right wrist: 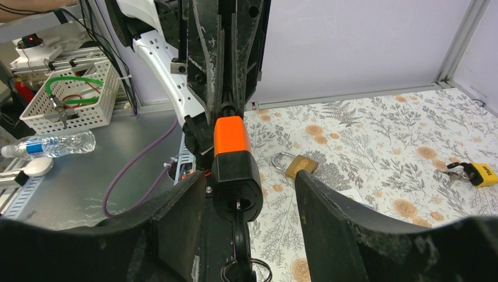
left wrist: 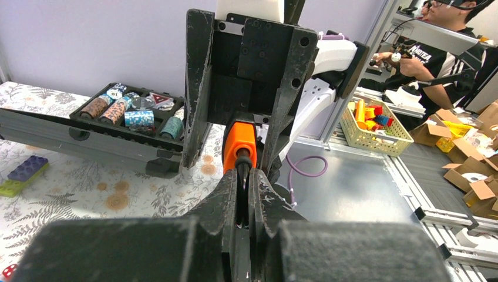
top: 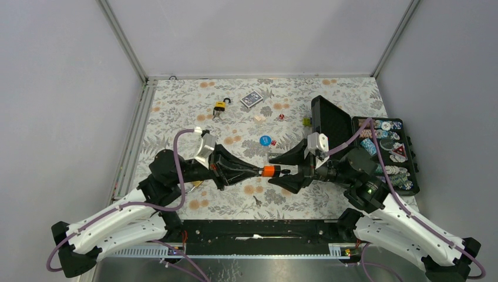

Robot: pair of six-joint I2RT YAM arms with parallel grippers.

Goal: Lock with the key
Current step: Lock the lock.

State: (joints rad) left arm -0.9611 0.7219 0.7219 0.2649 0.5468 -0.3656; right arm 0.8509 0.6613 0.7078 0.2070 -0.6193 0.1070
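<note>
Left end effector (left wrist: 244, 187) grips the orange padlock (right wrist: 234, 155); the right end effector (right wrist: 249, 202), jaws wide, should centre on the key (right wrist: 239, 235) at the padlock's base before twisting.

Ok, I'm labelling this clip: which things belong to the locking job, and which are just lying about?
Job: orange padlock, key, left gripper holding the padlock, right gripper.
Lying about: yellow padlock, brass padlock, card deck, blue chip, chip case.

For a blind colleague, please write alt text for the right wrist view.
An orange padlock, key in its near end, is clamped at the far end by the left fingers; the right fingers stand open on either side. A brass padlock lies on the floral table.
</note>
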